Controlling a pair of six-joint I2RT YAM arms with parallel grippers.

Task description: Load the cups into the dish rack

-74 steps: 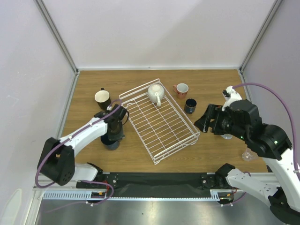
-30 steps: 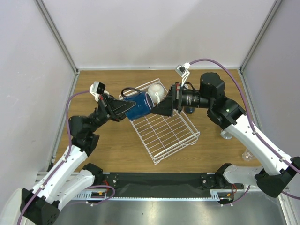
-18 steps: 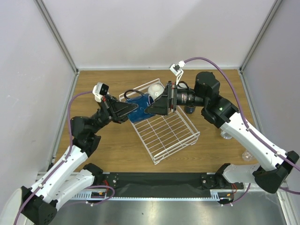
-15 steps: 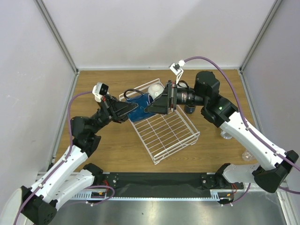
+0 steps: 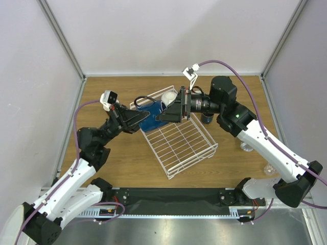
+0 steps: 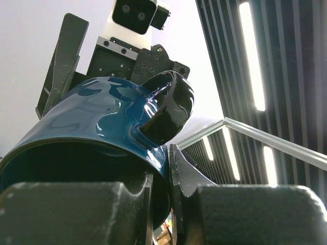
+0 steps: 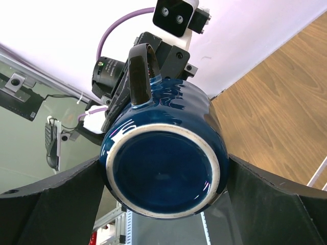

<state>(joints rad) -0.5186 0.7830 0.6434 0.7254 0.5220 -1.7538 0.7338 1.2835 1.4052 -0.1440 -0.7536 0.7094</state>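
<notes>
The navy blue mug (image 5: pixel 149 119) hangs on its side in the air over the far left corner of the white wire dish rack (image 5: pixel 180 139). My left gripper (image 5: pixel 141 119) is shut on its rim, one finger inside and one outside (image 6: pixel 162 171). My right gripper (image 5: pixel 164 115) straddles the mug's base (image 7: pixel 162 176), and both fingers touch its sides. A cream-white mug (image 5: pixel 168 97) sits in the rack's far corner. A dark navy mug (image 5: pixel 207 119) stands on the table right of the rack, partly under the right arm. The other mugs are hidden.
A small pale grey object (image 5: pixel 247 148) and a small clear object (image 5: pixel 269 169) lie on the table at the right. Both arms reach over the rack's far end. Walls close the table on three sides.
The left gripper lifted the navy blue mug from the table to above the rack. The right arm swung in from the right, and its fingers have slid over the mug's base.
</notes>
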